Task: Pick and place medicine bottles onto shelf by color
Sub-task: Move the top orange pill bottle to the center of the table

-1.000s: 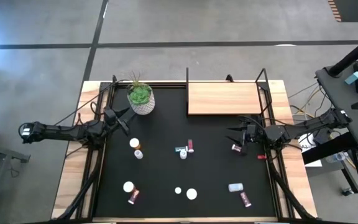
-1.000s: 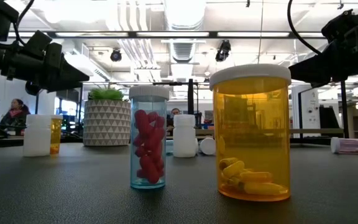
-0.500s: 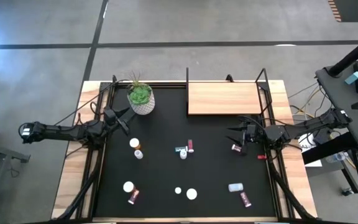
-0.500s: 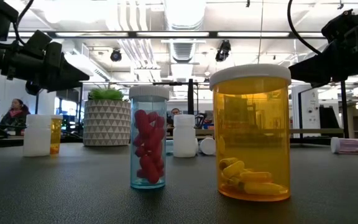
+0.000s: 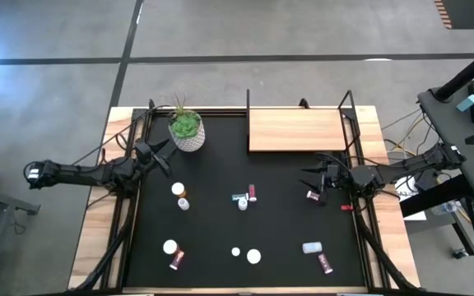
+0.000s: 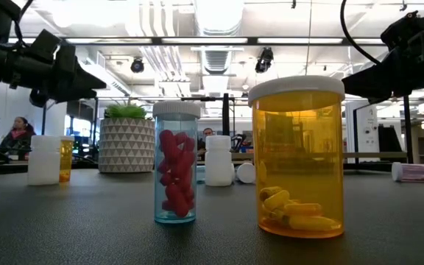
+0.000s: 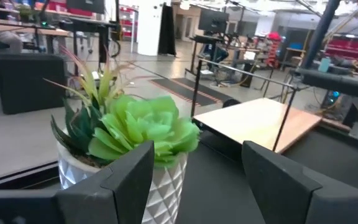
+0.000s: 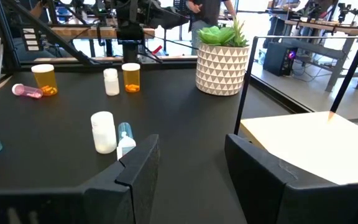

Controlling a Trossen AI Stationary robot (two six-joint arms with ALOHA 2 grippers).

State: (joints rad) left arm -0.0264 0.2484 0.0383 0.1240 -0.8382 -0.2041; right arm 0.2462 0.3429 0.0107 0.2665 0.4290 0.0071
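Left gripper (image 5: 161,156): open, empty, beside the plant pot (image 5: 187,130).
Right gripper (image 5: 309,181): open, empty, near the shelf (image 5: 296,130).
Medicine bottles (image 5: 243,200): scattered mid-bench, shelf bare.

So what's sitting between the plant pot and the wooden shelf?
Nothing: the high view shows only bare black mat between the plant pot and the shelf.

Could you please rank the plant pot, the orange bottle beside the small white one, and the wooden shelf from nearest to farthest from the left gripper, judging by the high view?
From the left gripper:
1. Plant pot, just beyond the fingertips, at the mat's far left.
2. Orange bottle, on the mat's left side, nearer the front.
3. Shelf, far right corner.
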